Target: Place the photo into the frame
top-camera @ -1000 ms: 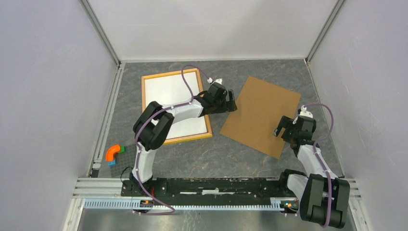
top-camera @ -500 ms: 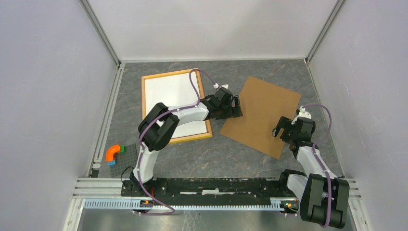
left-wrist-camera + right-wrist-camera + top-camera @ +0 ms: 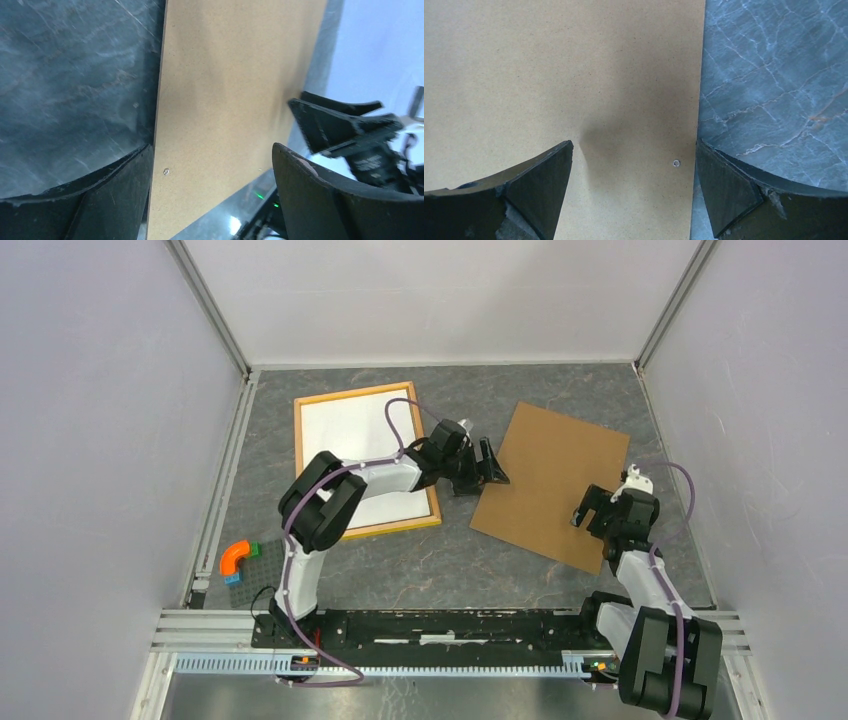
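Observation:
The orange-yellow frame (image 3: pixel 299 462) lies flat at the back left of the table. Inside it is the photo (image 3: pixel 345 430), plain white back up, and my left arm stretches across it. My left gripper (image 3: pixel 492 466) (image 3: pixel 210 170) is open at the left edge of the brown backing panel (image 3: pixel 555 475) (image 3: pixel 230 90). That edge runs just inside the left finger (image 3: pixel 117 192). My right gripper (image 3: pixel 597 510) (image 3: pixel 634 155) is open over the panel's (image 3: pixel 564 75) near right edge, beside a small metal eyelet (image 3: pixel 676 163).
An orange curved block on small green and blue bricks (image 3: pixel 238 558) sits at the near left. Grey walls close in the table on three sides. A metal rail (image 3: pixel 430 625) with both arm bases runs along the near edge.
My left gripper has moved right, still at the panel's left edge. The panel has shifted slightly right. My right gripper has drifted a little right and nearer.

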`<state>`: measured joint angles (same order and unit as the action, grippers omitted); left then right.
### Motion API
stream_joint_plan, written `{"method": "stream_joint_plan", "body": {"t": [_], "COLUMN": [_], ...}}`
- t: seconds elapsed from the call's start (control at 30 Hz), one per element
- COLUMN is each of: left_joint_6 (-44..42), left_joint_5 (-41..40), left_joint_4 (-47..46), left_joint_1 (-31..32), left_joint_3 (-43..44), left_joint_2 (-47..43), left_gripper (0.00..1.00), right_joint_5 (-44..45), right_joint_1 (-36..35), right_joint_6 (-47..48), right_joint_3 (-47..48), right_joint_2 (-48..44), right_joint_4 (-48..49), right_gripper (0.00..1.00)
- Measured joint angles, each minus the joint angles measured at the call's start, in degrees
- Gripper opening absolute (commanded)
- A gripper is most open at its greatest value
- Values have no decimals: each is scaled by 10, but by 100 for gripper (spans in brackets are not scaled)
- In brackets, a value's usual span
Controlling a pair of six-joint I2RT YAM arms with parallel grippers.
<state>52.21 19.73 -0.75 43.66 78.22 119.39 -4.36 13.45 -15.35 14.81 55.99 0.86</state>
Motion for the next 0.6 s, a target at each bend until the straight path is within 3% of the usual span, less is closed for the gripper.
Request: {"method": "stream_joint_plan", "body": {"t": [0.27, 0.43, 0.6], "left_joint_6": [155, 280, 344], "left_joint_5": [33, 57, 64], "left_joint_4": [-214, -402, -497], "left_joint_1": [-7, 1, 4], "left_joint_3": [-131, -170, -184], "left_joint_2": [-82, -64, -12], "left_gripper": [77, 59, 55], "right_joint_5": [7, -45, -63], "right_joint_1": [6, -2, -3], "right_joint_6": [-1, -19, -24], "right_joint_3": [-8, -8, -11], "right_joint_2": [-23, -48, -55], "right_joint_4": [0, 29, 33], "right_gripper": [96, 96, 96]}}
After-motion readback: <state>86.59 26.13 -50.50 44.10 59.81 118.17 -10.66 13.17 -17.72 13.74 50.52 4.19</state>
